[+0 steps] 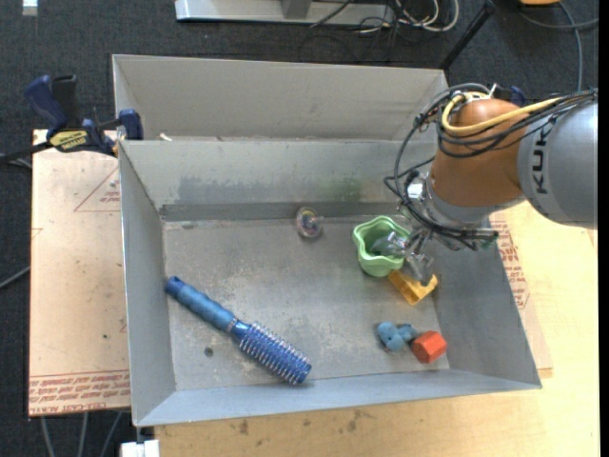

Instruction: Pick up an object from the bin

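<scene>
My gripper [411, 253] reaches down at the right side of the bin, under the orange wrist cover. Its metal fingers hang between a small green cup [375, 246] on their left and a yellow block [415, 288] just below them. The cup lies tilted with its mouth toward the gripper, and one fingertip seems to sit at its rim. Nothing shows clearly between the fingers. Lower down lie a small blue piece [390, 335] and an orange-red block [429, 347] side by side.
A blue hairbrush [238, 330] lies slantwise across the front left of the bin floor. A small round glassy thing [307, 223] rests against the back wall near the middle. The arm comes in over the bin's right rim.
</scene>
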Robot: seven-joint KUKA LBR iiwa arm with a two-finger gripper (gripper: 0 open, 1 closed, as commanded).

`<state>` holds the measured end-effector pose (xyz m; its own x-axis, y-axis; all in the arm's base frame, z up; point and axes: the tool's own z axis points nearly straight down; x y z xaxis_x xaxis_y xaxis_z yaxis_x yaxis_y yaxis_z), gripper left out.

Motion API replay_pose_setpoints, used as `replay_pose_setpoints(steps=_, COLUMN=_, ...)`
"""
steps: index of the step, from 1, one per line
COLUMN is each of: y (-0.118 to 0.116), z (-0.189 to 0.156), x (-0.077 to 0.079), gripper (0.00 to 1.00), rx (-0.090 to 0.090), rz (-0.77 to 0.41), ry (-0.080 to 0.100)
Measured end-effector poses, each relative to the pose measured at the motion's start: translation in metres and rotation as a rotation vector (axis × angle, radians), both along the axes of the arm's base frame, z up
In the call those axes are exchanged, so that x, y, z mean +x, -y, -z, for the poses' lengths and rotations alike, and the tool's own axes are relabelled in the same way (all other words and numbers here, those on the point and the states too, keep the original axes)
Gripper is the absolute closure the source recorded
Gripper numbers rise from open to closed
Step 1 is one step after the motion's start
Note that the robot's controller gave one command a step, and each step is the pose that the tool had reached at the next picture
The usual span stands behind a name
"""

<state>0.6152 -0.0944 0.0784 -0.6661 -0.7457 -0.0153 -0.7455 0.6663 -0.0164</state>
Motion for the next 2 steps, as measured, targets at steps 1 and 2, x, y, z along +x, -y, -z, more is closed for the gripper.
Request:
replay_pose_setpoints(steps=1, y=-0.010, z=-0.110, x=-0.028, gripper=1.00, rx=0.000, rz=0.010, ry=-0.013)
replay_pose_setpoints(steps=2, y=0.000, z=-0.258, x=-0.030, gripper=1.00, rx=0.001, rz=0.126, ry=-0.010)
